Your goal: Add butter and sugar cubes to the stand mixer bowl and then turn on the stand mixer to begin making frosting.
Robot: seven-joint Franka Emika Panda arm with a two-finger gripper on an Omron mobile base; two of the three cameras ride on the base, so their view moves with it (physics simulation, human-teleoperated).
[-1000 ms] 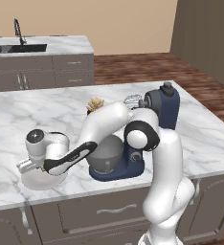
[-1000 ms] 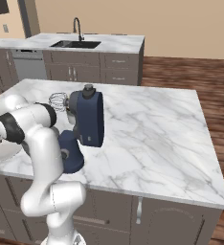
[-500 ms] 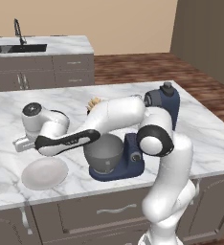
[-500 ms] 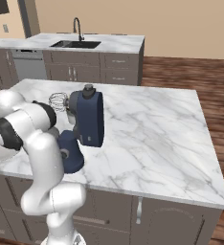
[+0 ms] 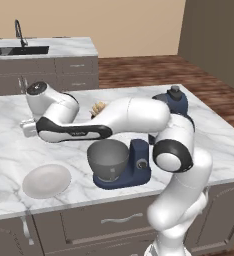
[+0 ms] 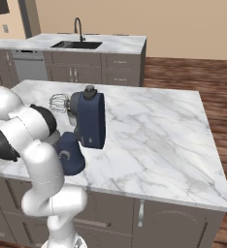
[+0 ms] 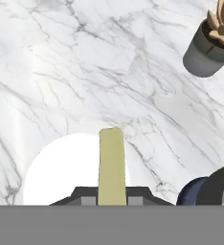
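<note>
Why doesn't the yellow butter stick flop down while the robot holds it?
The butter probably is quite stiff: it sticks straight out from the gripper without sagging. It looks small and thin, so likely light. Held at one end only, it might slip or twist if the hand swings fast above the white plate.

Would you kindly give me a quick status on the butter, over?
Fingers shut on the butter, above the white plate. Stand mixer bowl nearby. Nothing in the way.
</note>
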